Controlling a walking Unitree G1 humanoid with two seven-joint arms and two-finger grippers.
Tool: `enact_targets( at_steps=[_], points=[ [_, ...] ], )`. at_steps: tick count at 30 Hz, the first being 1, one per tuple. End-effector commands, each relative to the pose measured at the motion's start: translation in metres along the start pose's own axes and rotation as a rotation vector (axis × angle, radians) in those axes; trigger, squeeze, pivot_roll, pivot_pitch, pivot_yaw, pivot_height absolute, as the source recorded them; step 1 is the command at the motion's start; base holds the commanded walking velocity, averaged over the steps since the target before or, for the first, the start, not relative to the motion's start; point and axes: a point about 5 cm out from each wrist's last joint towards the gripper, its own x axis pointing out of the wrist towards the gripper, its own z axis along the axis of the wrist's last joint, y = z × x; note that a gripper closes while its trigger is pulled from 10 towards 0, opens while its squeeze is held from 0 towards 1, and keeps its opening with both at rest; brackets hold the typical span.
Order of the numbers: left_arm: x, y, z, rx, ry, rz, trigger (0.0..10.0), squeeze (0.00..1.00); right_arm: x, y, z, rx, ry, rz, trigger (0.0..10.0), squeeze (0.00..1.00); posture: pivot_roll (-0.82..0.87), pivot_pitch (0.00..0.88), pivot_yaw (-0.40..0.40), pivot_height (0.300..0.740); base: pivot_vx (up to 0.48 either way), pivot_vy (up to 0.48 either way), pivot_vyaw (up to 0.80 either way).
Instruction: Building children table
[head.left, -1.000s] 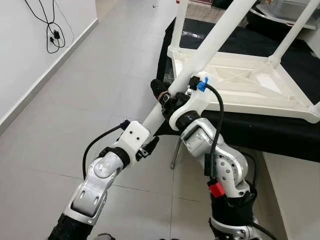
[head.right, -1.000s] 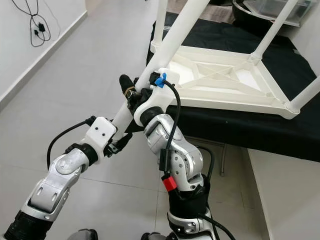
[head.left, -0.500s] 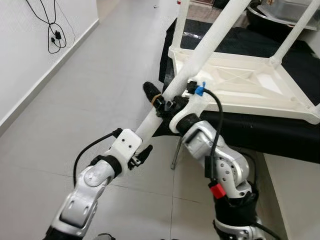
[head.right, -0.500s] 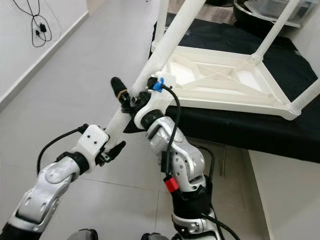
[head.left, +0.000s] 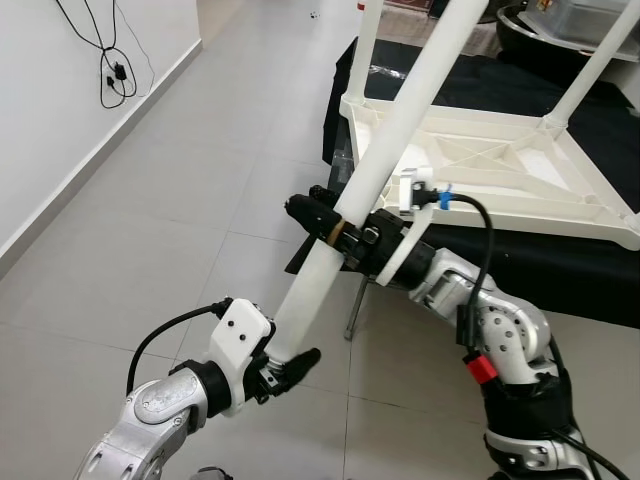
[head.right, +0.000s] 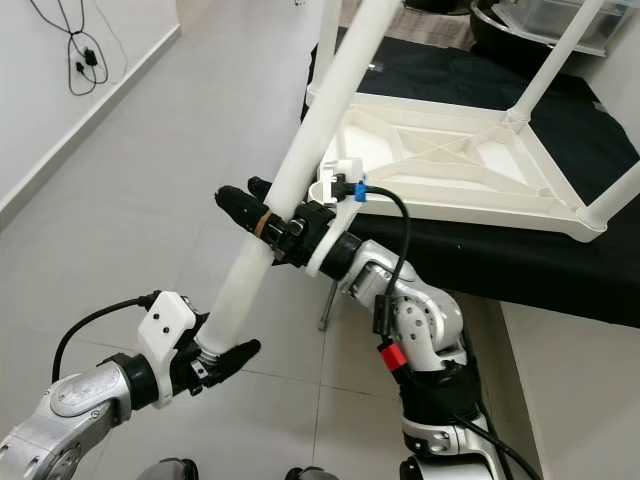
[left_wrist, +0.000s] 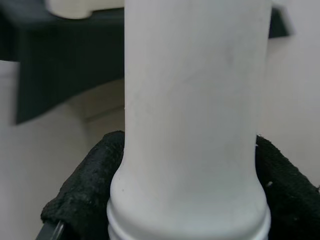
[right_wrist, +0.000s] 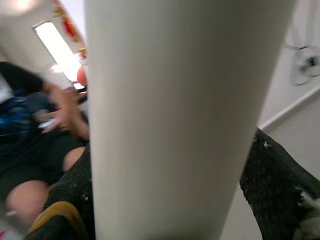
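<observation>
While I hold the loose white table leg (head.left: 370, 185) with both arms, the left gripper (head.left: 283, 368) is clenched on its lower end, black fingers either side of the ribbed tip, as the left wrist view confirms. Higher up the same tube, the right gripper (head.left: 318, 213) is clamped across the leg's middle, its fingers (right_wrist: 272, 180) wrapping the white shaft.

Beyond the right gripper, the leg slants up and away over the near corner of the upturned white tabletop (head.left: 500, 175), which lies underside-up on a black-covered surface (head.left: 520, 255). Three other legs (head.left: 592, 65) already stand from its corners, so I judge this is the last one being fitted.

Next, I reckon I must swing the lower end round to the empty near corner socket, line the tube up square with it, and press it home; at this slant it would jam.

In the right wrist view a seated person (right_wrist: 35, 130) is blurred behind the leg. I can read no brand or writing anywhere.
</observation>
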Motion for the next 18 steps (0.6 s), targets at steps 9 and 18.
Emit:
enact_targets(
  at_steps=[9, 18],
  points=[
    [-0.023, -0.021, 0.000, -0.180, 0.015, -0.141, 10.0, 0.00, -0.011, 0.006, -0.003, 0.040, 0.085, 0.166, 10.0, 0.00, 0.10, 0.147, -0.118, 0.740, 0.000, 0.000, 0.00],
    [-0.034, -0.028, -0.007, -0.181, 0.095, -0.198, 10.0, 0.00, -0.017, 0.017, -0.009, 0.082, 0.180, 0.311, 10.0, 0.00, 0.10, 0.148, -0.122, 0.740, 0.000, 0.000, 0.00]
  ],
)
